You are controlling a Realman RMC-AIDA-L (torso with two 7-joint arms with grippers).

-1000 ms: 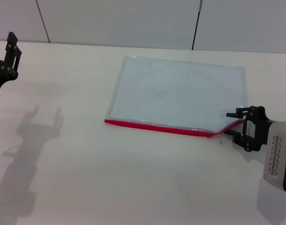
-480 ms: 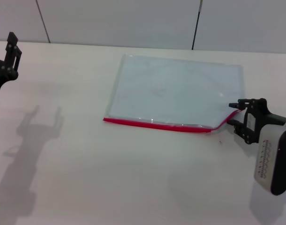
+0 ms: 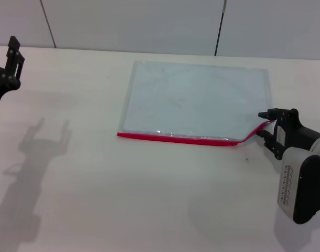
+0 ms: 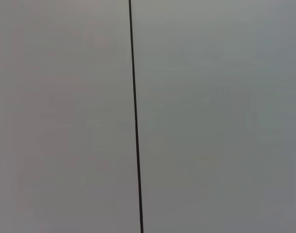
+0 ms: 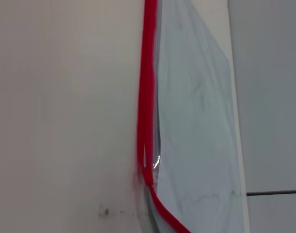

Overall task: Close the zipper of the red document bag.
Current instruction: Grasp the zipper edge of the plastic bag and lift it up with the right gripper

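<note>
The red document bag (image 3: 196,100) lies flat on the white table, a pale blue-grey translucent pouch. Its red zipper (image 3: 176,138) runs along the near long edge. At the right end the red strip curves up off the table into my right gripper (image 3: 263,124), which is part open around it. In the right wrist view the zipper (image 5: 147,97) stretches away beside the pouch (image 5: 196,121), with a small pale glint on it; I cannot pick out the slider for sure. My left gripper (image 3: 13,52) hangs parked at the far left, away from the bag.
The white table (image 3: 149,199) spreads wide to the left of and in front of the bag. Grey wall panels with a dark seam (image 3: 219,31) stand behind it. The left wrist view shows only wall and a seam (image 4: 135,116).
My right gripper has moved away from me with the zipper's right end, and its wrist has turned. The bag's near right corner shifted with it. The left arm has not moved.
</note>
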